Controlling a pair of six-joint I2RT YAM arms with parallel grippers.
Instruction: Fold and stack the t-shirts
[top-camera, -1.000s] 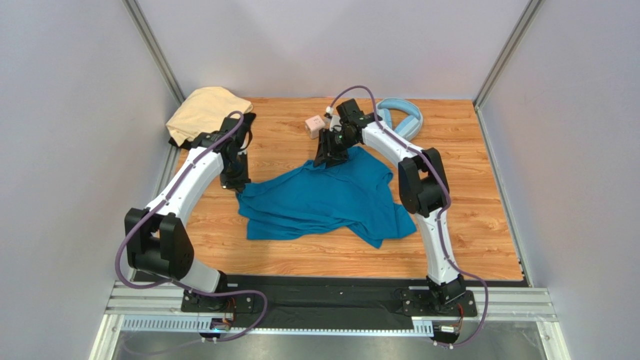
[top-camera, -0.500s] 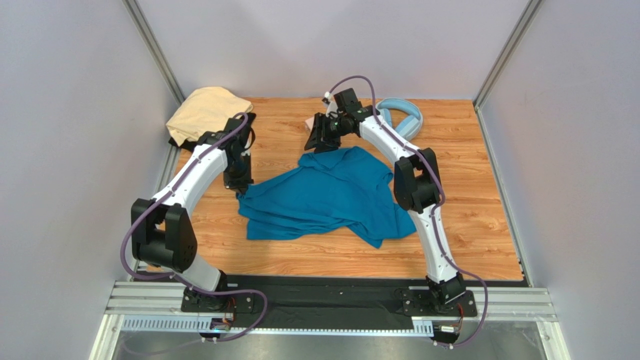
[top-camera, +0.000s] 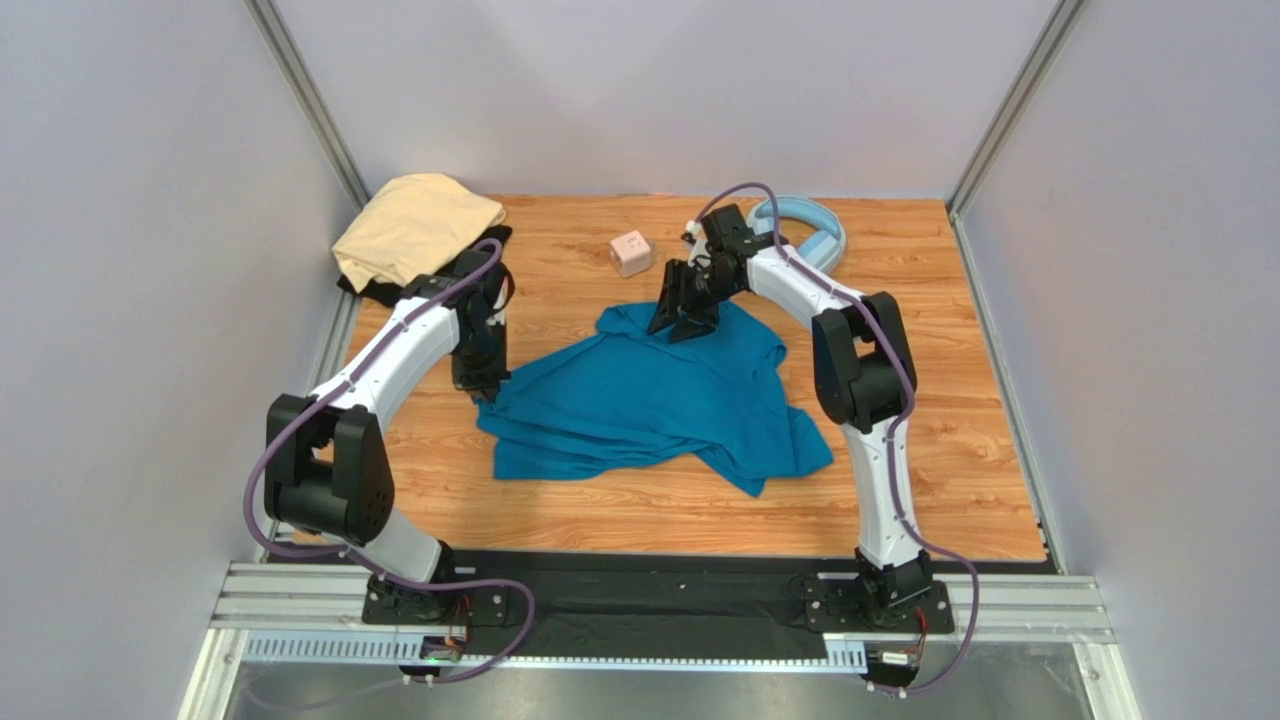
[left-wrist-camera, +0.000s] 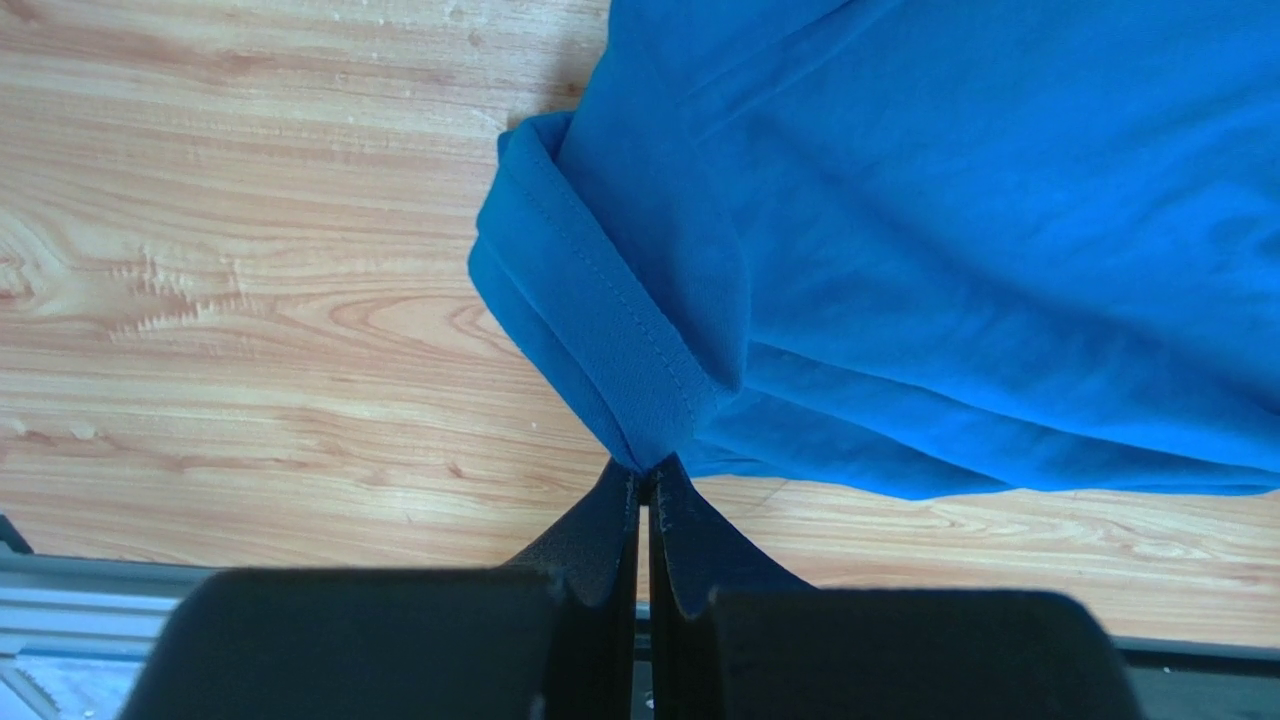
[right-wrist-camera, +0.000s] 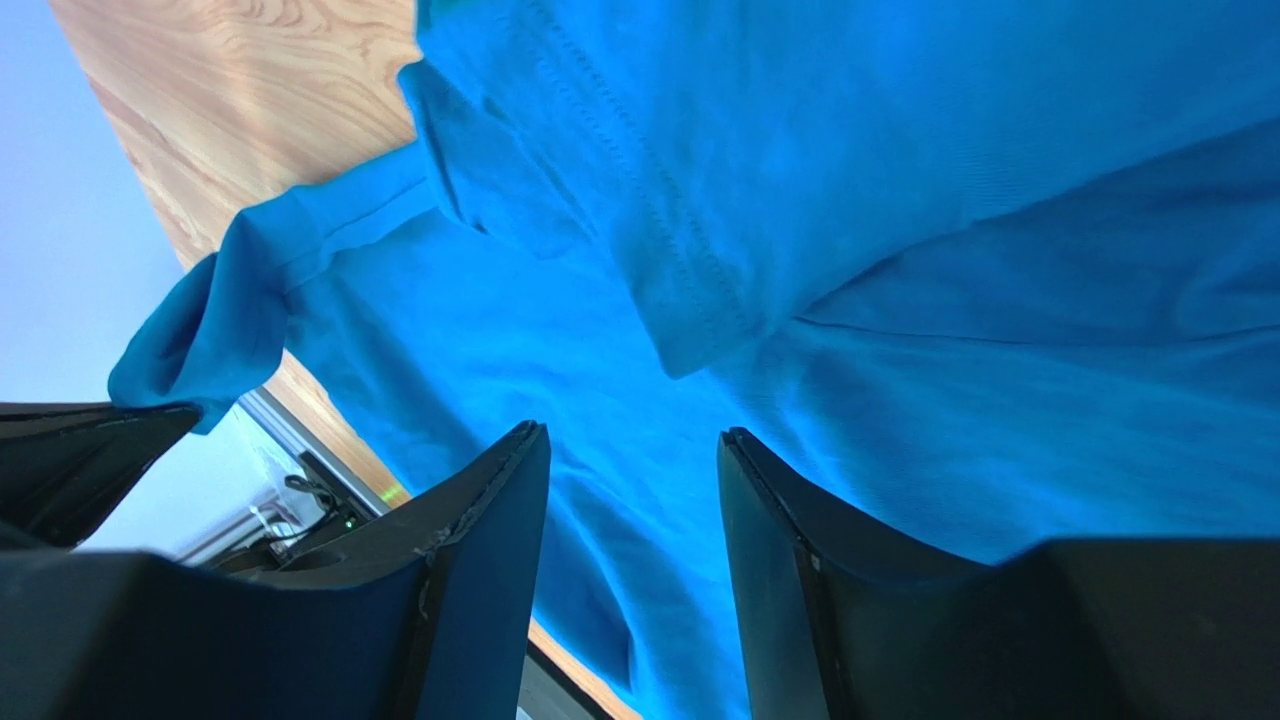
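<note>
A teal-blue t-shirt (top-camera: 646, 393) lies crumpled in the middle of the wooden table (top-camera: 932, 435). My left gripper (left-wrist-camera: 648, 474) is shut on the hemmed edge of the shirt's left sleeve (left-wrist-camera: 594, 323), at the shirt's left side (top-camera: 486, 384). My right gripper (right-wrist-camera: 631, 435) is open and hovers just over the shirt's far edge (top-camera: 679, 318), with teal cloth filling the view between its fingers (right-wrist-camera: 496, 495). A pale tan t-shirt (top-camera: 409, 225) sits bunched in the far left corner. A strip of black cloth (top-camera: 379, 287) shows under it.
A small pink cube (top-camera: 631, 251) sits on the table just beyond the teal shirt. Light-blue headphones (top-camera: 807, 234) lie at the far right behind the right arm. Grey walls close in the table on three sides.
The right gripper swung out toward the pink cube, then came back right and down over the shirt's far edge. The left gripper moved slightly down with the sleeve.
</note>
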